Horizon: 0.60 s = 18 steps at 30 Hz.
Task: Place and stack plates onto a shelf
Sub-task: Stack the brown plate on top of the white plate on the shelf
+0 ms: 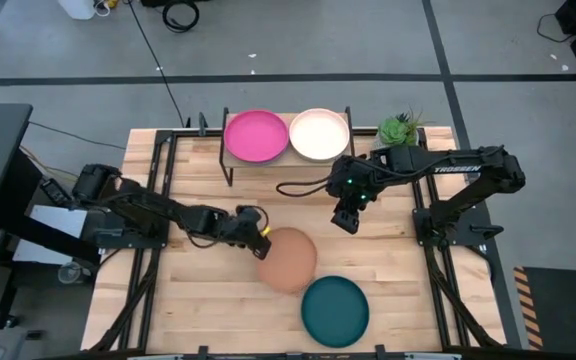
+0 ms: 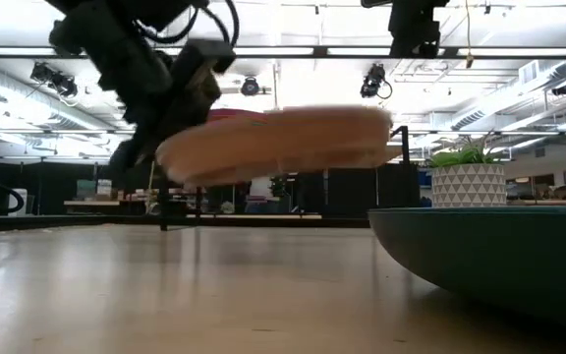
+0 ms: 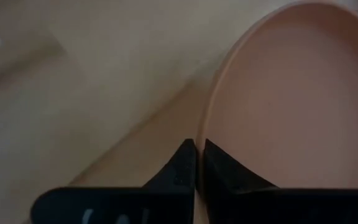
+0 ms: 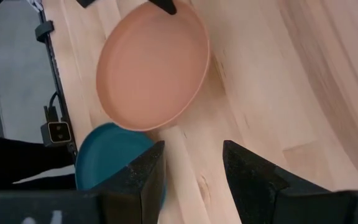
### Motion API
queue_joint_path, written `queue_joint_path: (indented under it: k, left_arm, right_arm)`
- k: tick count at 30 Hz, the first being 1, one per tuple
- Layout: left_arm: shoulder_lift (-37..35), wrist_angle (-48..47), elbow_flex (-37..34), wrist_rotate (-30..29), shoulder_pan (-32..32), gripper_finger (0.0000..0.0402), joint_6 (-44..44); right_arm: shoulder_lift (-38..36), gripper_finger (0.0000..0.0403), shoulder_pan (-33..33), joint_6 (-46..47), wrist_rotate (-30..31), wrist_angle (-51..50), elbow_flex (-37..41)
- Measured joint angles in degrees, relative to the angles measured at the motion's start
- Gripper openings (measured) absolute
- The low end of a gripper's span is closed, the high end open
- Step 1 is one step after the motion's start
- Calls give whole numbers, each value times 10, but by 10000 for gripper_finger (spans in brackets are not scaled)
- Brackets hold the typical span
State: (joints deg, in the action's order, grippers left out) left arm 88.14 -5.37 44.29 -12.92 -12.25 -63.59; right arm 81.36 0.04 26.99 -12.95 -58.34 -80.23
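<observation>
Left gripper (image 1: 261,236) was clamped on the near rim of the round matte tan plate (image 1: 288,259), fingers (image 3: 185,171) pinched tight across its edge. From my low view that plate (image 2: 278,143) hung tilted, clear of the slatted wooden tabletop (image 1: 208,300). I saw the round dark teal plate (image 1: 335,311) lying flat just beside it, toward the front edge. Right gripper (image 1: 345,218) hovered mid-table with its fingers (image 4: 145,174) partly open, holding nothing, open wood beneath. On the small wood-topped black-legged shelf (image 1: 230,168) at the far edge, a round magenta plate (image 1: 256,135) and a round pale peach plate (image 1: 319,133) sat side by side, rims touching. A small potted green plant (image 1: 400,128) stood beside the shelf.
</observation>
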Motion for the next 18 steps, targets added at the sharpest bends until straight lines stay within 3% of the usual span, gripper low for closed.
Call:
queue_joint_path:
  k: [6, 11, 18]
  left_arm:
    - [-52, -24, 15, 0, 31, 16, 40]
    - [-62, -101, 85, -6, 49, 16, 102]
    - [-62, -169, 186, -16, 70, 16, 173]
  right_arm:
    - [-9, 168, -8, 35, 0, 44, 0]
    - [-40, 168, -33, 79, 2, 108, 0]
    - [-106, 168, -64, 85, 48, 126, 0]
